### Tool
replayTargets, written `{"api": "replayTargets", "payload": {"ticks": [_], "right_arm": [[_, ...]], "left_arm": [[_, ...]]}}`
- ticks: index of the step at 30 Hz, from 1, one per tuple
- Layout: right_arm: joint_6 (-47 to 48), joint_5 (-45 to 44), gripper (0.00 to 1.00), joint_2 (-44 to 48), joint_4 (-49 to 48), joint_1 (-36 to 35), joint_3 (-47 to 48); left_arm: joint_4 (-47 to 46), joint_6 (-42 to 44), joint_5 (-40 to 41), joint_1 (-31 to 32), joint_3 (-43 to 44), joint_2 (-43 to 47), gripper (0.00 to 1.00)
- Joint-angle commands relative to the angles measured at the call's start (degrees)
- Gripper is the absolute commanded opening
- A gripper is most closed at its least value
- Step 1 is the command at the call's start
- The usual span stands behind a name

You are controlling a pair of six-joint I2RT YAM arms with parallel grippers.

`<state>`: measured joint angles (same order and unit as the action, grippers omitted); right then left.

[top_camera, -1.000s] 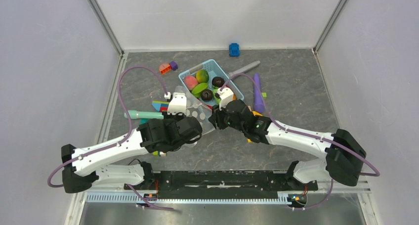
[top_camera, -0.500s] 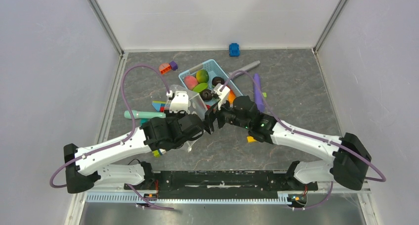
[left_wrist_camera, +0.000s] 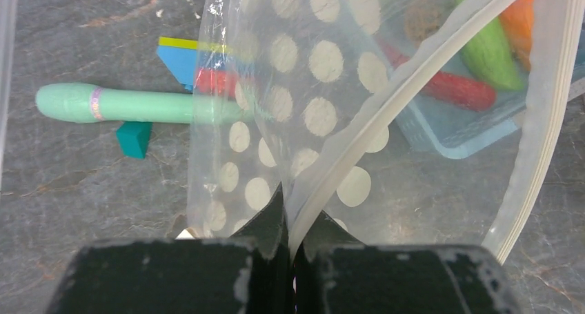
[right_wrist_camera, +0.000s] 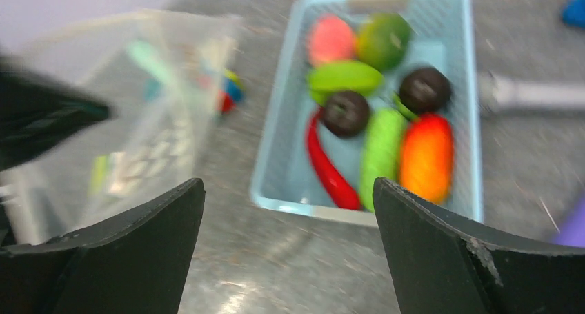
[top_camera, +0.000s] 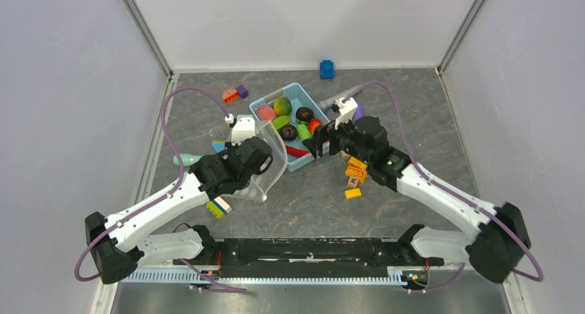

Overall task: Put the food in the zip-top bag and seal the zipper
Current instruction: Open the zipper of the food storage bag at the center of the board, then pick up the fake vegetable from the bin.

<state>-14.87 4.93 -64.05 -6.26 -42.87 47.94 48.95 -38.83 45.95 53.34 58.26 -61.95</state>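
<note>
The left claw [left_wrist_camera: 290, 221] is pressed together on the mouth edge of the zip-top bag [left_wrist_camera: 303, 114], pinching the clear dotted plastic right at the zipper [left_wrist_camera: 414, 86]. The two sides of that strip stand apart, so the mouth gapes toward the light-blue basket [right_wrist_camera: 279, 121]. In the top view the bag [top_camera: 270, 163] is held just left of the basket's near corner, above the grey counter [top_camera: 414, 114]. The right claw [right_wrist_camera: 286, 190] is spread wide and holds nothing, hovering over the near end of the basket. All the food in view lies in the basket: a pink piece [right_wrist_camera: 330, 39] and a round green one [right_wrist_camera: 381, 39] at the far end, a flat green pod [right_wrist_camera: 343, 76] beside two dark brown pieces [right_wrist_camera: 424, 90], and at the near end a red chili [right_wrist_camera: 328, 165], a long green piece [right_wrist_camera: 379, 155] and an orange piece [right_wrist_camera: 428, 155] side by side. A mint-green stick [left_wrist_camera: 138, 103] lies on the counter partly behind the bag, with a small teal block [left_wrist_camera: 134, 138] just beside it. Lettered blocks [top_camera: 356, 169] lie under the right arm, and a blue toy [top_camera: 327, 69] sits near the back wall.
</note>
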Motion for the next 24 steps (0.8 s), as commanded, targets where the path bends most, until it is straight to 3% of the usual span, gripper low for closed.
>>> {"api": "replayTargets", "payload": {"ticks": [1,8,17,24], "right_arm": [[-1.9,-2.1,0.98,-9.4,6.1,4.5,3.5],[2.1,-1.5,0.95,-27.2,9.6,8.0,17.9],[1.8,3.5,0.91,-37.3,2.1,7.8,22.4],[3.7,1.8,0.90,-43.1,0.8,5.5,27.6]], "left_arm": [[-8.6,6.2,-8.6,-3.5,-1.8,1.5,0.02],[-10.3,7.7,-9.7,-5.1,-2.2,0.3,0.02],[-10.0,6.7,-6.1,-5.4,-2.9,0.3,0.02],[-9.4,5.6,-4.3,-5.5,-3.7,-0.1,0.02]]}}
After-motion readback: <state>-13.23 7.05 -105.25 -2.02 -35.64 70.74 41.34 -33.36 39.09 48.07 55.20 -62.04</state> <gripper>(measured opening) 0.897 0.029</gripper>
